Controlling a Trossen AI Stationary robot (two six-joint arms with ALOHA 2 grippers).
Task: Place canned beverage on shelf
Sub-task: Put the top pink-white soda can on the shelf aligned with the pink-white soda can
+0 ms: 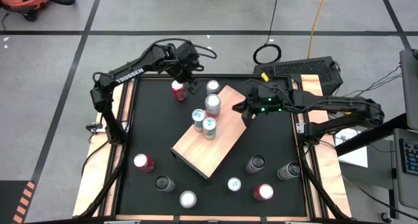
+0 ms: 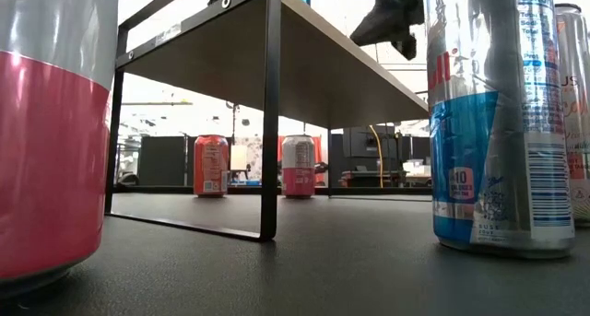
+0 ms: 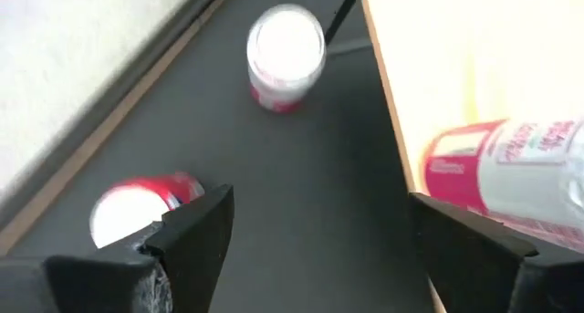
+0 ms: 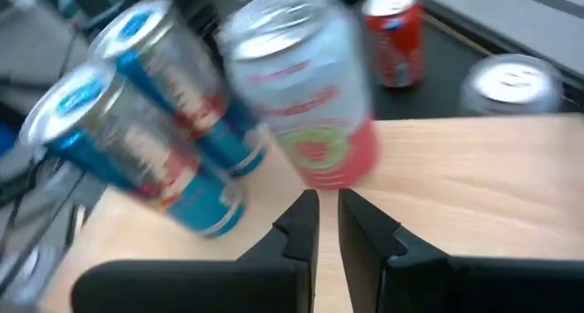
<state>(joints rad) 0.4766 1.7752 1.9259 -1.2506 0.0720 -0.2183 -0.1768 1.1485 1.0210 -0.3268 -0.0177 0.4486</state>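
Cans stand in two places: three already on the shelf [image 1: 212,138], the rest on the black tabletop [image 1: 150,139]. On the board I see two blue-and-silver cans [image 4: 160,135] side by side and a pink-and-white can [image 4: 306,99] next to them toward the far corner, all upright. My right gripper [image 4: 328,213] hangs over the shelf's bare wood just short of that pink-and-white can, fingers [image 4: 297,226] pressed together with only a thin slit between them, holding nothing; the can sits straight ahead of the tips, apart from them.

My left gripper [image 3: 315,231] is at the far left corner of the table, above a red can [image 1: 177,89] that stands on the tabletop near its far edge. My fingers [image 3: 196,231] here are spread wide and empty. That red can (only its top and a strip of its side show) lies beside my one finger, not between the two, and I cannot tell whether it touches. Another red-and-white can [image 3: 286,57] stands farther ahead on the tabletop, near the shelf's edge.
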